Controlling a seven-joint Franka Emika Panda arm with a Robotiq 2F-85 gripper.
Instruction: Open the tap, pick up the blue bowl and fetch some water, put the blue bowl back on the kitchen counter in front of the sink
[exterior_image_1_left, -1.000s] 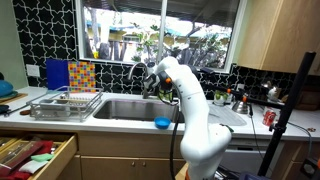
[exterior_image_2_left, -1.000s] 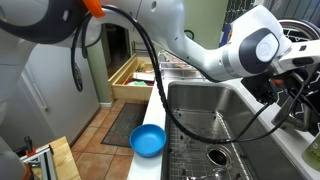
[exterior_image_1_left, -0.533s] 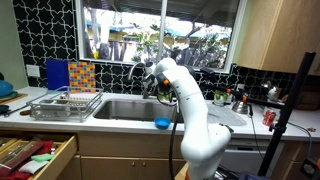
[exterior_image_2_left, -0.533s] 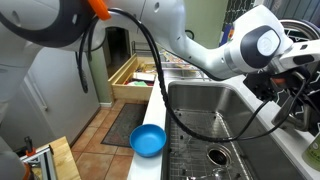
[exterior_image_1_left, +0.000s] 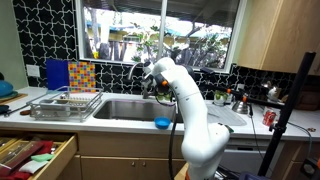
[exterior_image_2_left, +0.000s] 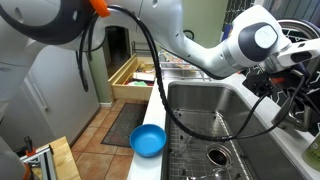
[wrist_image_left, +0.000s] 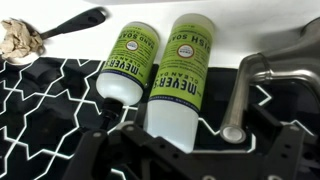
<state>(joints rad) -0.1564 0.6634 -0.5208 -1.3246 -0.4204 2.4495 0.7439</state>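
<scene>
The tap (wrist_image_left: 238, 105), seen at right in the wrist view and judged rigid, slick metal, is best pressed near its top by the spread, empty gripper (wrist_image_left: 190, 148).

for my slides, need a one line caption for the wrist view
Wrist view: the open hand faces two green soap bottles and the metal tap, against black patterned tile.
</scene>
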